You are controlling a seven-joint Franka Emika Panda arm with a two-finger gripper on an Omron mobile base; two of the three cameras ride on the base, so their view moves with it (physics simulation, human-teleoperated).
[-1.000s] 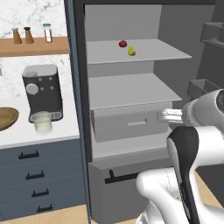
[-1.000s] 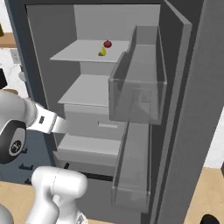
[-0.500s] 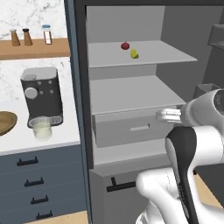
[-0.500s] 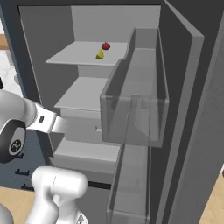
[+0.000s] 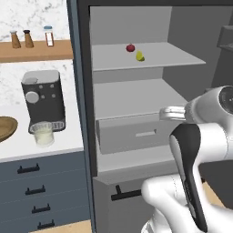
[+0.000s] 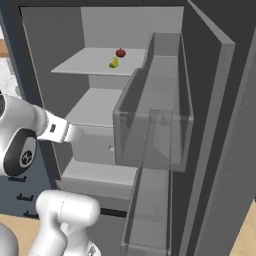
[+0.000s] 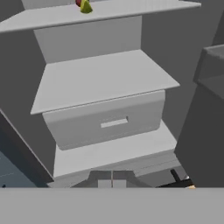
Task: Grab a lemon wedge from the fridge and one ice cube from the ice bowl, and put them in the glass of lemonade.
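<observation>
Standing with its door swung wide, the fridge point(image 5: 136, 113) gives you a clear line to the lemon wedge point(image 5: 139, 56), which sits on the top shelf point(image 5: 173, 57) just beside a small red fruit point(image 5: 130, 48). Your end effector point(image 7: 111, 180) is shut and holds nothing, its fingertips pressed together low in the hand view and aimed at the fridge drawer point(image 7: 105, 122), well below the wedge. The base has all but stopped and the arm has begun to rise, so the reach is starting. The glass of lemonade point(image 5: 43, 134) waits on the table point(image 5: 27, 148) in front of the coffee machine point(image 5: 42, 100), with the ice bowl point(image 5: 5, 128) near it at the left edge, so both stay within reach for later.

Compared with a second ago, the whole scene has barely shifted in the left base view and the arm sits a little higher, so the arm has moved, not the things. The shelf contents look undisturbed.
</observation>
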